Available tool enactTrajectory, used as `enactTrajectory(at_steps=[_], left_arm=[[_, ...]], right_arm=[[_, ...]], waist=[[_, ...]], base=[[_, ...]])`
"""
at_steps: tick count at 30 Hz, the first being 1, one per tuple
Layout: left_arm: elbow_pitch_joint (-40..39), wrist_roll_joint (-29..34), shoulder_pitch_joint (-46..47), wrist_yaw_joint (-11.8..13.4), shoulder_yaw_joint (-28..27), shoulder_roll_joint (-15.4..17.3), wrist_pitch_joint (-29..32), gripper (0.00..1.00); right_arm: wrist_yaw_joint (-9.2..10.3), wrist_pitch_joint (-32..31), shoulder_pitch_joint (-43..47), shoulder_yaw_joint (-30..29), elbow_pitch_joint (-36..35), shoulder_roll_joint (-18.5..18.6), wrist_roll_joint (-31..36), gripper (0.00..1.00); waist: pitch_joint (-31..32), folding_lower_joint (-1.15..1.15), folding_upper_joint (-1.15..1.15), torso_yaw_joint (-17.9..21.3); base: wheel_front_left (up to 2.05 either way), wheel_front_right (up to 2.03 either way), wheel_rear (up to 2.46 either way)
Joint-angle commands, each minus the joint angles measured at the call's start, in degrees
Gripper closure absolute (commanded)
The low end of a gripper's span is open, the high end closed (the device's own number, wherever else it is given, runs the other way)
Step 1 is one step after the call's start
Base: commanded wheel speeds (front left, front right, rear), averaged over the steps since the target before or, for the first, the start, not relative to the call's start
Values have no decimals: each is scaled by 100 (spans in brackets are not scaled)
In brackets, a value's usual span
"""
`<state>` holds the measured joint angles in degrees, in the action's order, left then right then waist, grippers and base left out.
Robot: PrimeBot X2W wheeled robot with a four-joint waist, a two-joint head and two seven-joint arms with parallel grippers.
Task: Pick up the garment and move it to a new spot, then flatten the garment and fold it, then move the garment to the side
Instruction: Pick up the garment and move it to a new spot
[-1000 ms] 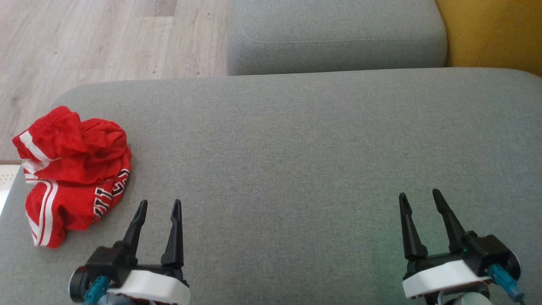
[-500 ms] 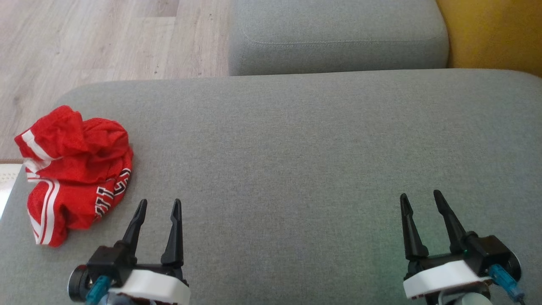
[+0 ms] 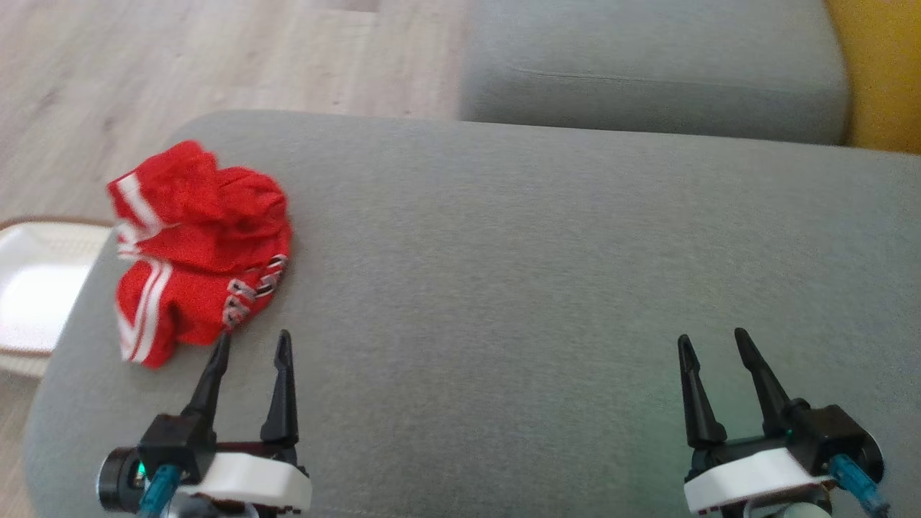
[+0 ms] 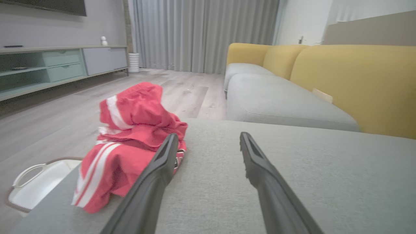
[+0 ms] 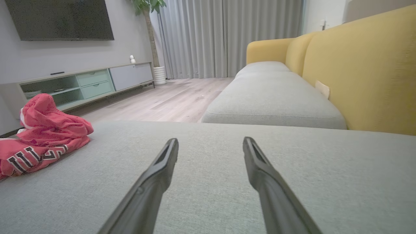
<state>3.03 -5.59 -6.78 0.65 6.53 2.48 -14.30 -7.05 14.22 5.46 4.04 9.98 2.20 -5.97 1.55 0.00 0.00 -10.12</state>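
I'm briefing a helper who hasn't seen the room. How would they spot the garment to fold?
Find the broad grey cushion beside the yellow sofa back. Near its left end, just ahead of the left gripper, lies the garment: a crumpled red heap with white stripes, vivid against the plain grey.

Soft even daylight, head view w/ slight motion blur.

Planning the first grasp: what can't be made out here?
- Garment lettering: blurred in head view; folds and the left edge cut it in right wrist view.
- White basket: cut off by head view's left edge.
- Whether left gripper touches the garment: its finger overlaps it in left wrist view.
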Motion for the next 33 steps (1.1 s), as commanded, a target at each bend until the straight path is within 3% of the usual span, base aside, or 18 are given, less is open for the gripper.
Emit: enactTrajectory(at_steps=[1, 7, 17, 26, 31, 33], left_arm=[[-206, 50, 261, 41, -222, 40, -70, 0], [-208, 104, 232, 55, -336, 40, -70, 0], [-210, 118, 185, 32, -458, 40, -70, 0], [-325, 139, 217, 31, -486, 61, -70, 0], [-401, 60, 979, -317, -552, 313, -70, 0], [-351, 36, 1545, -501, -544, 559, -66, 0]], right_arm=[[-44, 78, -145, 159, -190, 68, 36, 0], [-44, 78, -164, 199, -206, 68, 25, 0], [-44, 78, -209, 251, -190, 68, 0, 0], [-44, 78, -380, 276, -150, 67, 133, 0], [-44, 78, -473, 128, -194, 67, 382, 0], [-44, 78, -544, 52, -210, 67, 521, 0]], waist=[[-1, 0, 0, -350], [-29, 0, 0, -1052], [-88, 0, 0, -1858], [-396, 0, 0, -1986], [-796, 0, 0, -1933], [-993, 0, 0, -1882]], base=[[0, 0, 0], [0, 0, 0], [0, 0, 0], [0, 0, 0], [0, 0, 0], [0, 0, 0]])
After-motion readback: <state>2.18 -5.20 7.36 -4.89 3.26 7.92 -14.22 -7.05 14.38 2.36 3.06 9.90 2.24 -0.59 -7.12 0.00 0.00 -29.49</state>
